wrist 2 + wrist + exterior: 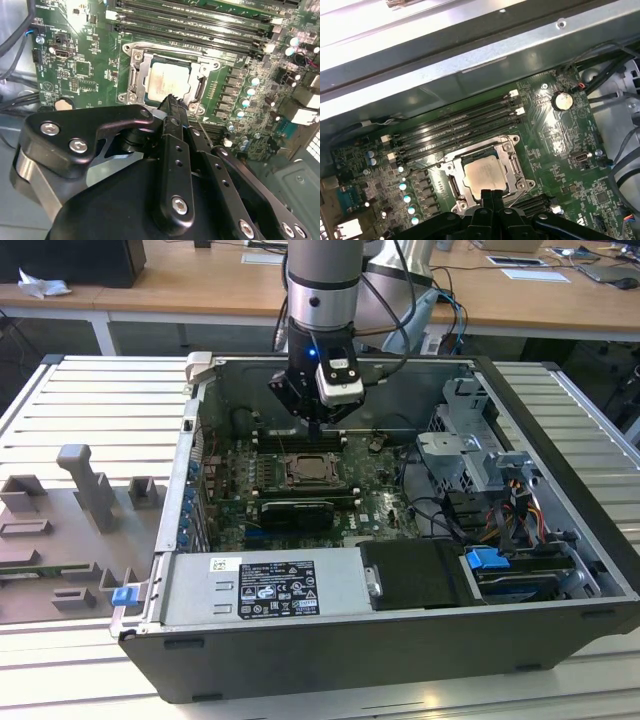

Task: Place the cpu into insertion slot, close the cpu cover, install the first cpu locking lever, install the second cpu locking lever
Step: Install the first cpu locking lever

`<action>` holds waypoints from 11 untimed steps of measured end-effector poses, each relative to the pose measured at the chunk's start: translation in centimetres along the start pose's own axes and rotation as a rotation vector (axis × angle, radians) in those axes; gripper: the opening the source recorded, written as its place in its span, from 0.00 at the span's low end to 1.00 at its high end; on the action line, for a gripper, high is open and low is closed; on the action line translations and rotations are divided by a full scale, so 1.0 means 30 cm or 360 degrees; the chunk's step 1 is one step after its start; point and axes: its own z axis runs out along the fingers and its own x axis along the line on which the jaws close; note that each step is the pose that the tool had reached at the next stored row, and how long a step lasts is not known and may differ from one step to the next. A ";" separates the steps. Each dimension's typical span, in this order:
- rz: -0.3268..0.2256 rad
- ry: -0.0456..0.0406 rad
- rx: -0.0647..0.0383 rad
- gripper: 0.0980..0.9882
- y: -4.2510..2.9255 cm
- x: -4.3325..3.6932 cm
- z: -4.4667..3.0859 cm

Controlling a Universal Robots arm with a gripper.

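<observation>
The pale silver cpu (482,174) lies flat in the insertion slot (131,50) on the green board, in the middle of the open computer case (308,470). The silver cpu cover (509,156) lies flat down around the cpu (167,82), whose face shows through the cut-out. My gripper (491,193) hangs just above the edge of the socket, its two black fingertips pressed together with nothing between them (172,98). In the exterior view the gripper (315,426) points straight down over the far side of the socket.
Long black memory slots (455,129) run beside the socket. A round coin battery (562,100) sits on the board. The case (330,665) holds a power supply (265,585), a drive cage (470,450) and cables (505,515). Grey fixtures (90,490) stand at the exterior view's left.
</observation>
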 end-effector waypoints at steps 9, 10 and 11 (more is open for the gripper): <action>-0.0309 0.0002 -0.0011 0.01 0.000 0.000 0.007; -0.0338 0.0002 -0.0011 0.01 0.000 0.000 0.007; -0.0366 0.0003 -0.0012 0.01 0.000 0.000 0.007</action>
